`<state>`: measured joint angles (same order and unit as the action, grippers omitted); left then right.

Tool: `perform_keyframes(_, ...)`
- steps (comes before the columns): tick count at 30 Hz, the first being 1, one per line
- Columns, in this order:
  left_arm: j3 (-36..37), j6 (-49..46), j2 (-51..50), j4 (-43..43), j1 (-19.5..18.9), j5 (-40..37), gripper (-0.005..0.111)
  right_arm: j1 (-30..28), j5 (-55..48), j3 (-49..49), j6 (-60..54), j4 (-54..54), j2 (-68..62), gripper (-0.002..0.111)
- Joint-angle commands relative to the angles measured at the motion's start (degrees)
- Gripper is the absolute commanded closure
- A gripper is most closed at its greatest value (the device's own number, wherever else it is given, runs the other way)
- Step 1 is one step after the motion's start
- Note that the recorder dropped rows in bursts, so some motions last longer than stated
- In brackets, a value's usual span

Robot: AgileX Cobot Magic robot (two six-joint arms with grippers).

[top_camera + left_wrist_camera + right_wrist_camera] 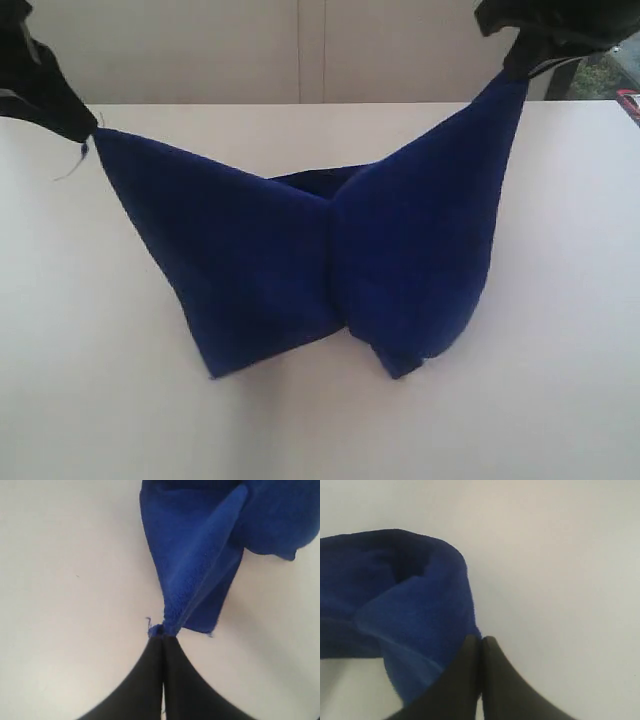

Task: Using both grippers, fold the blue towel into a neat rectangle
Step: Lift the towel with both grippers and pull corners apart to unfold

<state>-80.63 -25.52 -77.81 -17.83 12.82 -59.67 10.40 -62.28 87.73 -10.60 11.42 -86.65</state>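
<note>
Drooping blue towel [330, 260], 2 edge-cropped pincers [85, 125] [520, 62]

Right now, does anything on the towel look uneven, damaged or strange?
Yes. The blue towel hangs askew: the right gripper holds its corner higher than the left gripper does, so the middle sags into a deep crease and the bottom edges do not line up. A loose thread dangles at the left corner.

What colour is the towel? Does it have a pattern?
The towel is plain deep blue, with no pattern. The exterior view shows it best.
</note>
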Motion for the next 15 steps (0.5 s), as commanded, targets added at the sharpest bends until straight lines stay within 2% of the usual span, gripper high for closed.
perform_keyframes(1,-0.1,4.4,5.9,0.4,-0.1,-3.7,0.107,-0.2,-1.7,-3.5,2.2,-1.1,8.1,0.108)
perform_keyframes(6,-0.1,9.6,14.3,3.2,-0.1,-4.9,0.107,-0.2,0.2,-14.1,7.5,-5.3,23.3,0.108)
perform_keyframes(15,0.0,13.7,27.5,5.7,-0.1,-10.3,0.107,-0.2,-2.4,-20.7,10.9,-13.1,40.3,0.108)
